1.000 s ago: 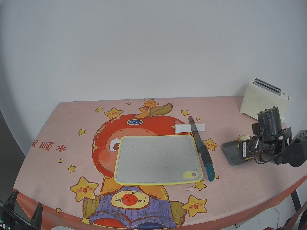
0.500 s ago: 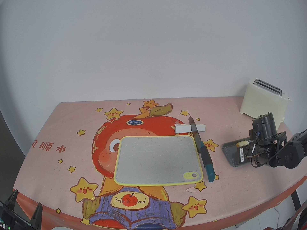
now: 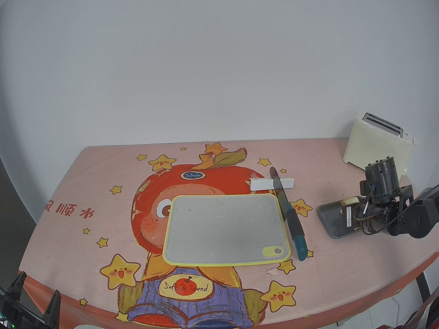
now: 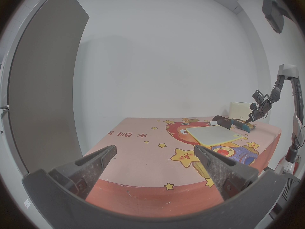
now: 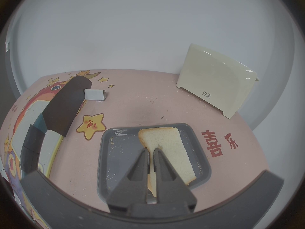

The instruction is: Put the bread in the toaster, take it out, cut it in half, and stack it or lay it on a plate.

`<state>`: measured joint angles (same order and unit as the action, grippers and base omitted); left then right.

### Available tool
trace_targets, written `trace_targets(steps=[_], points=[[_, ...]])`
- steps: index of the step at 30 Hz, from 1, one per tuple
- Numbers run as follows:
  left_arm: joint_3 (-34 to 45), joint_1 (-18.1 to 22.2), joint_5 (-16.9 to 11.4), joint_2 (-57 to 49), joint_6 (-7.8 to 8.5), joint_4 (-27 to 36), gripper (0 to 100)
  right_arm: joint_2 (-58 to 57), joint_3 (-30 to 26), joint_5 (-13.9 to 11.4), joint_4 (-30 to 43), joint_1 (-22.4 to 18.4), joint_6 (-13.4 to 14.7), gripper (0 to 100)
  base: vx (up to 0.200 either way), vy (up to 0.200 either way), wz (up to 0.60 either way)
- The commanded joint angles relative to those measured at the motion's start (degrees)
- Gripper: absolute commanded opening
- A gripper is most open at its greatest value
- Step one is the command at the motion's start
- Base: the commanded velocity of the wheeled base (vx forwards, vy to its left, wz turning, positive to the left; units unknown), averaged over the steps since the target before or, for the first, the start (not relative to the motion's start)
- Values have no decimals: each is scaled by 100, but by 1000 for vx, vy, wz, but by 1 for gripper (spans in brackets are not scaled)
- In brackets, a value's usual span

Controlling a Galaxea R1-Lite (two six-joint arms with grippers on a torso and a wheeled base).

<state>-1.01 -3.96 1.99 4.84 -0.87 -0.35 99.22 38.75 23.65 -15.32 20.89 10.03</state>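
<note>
pink cartoon-print tablecloth [image 3: 114, 174] covers the table. my right claw [image 5: 151, 150] dipped into the dark grey plastic tray [image 5: 117, 150] and has come up a touch. it is pinched shut on the edge of the white bread slice [image 5: 171, 143], which is over the tray. i judge the grasp made, so the cream toaster [image 5: 216, 80] just behind is next. left claw [image 4: 155, 148] hangs open, well apart.
</note>
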Motion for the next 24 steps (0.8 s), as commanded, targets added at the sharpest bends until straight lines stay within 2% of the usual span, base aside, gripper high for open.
trace_targets(steps=[1, 24], points=[[101, 1, 3, -1, -1, -9, 100, 1, -17, -1, 12, -6, -1, 0, 0, 0, 0], [101, 1, 3, -1, -1, 0, 100, 98, -26, -1, 12, -68, -36, 0, 0, 0, 0]])
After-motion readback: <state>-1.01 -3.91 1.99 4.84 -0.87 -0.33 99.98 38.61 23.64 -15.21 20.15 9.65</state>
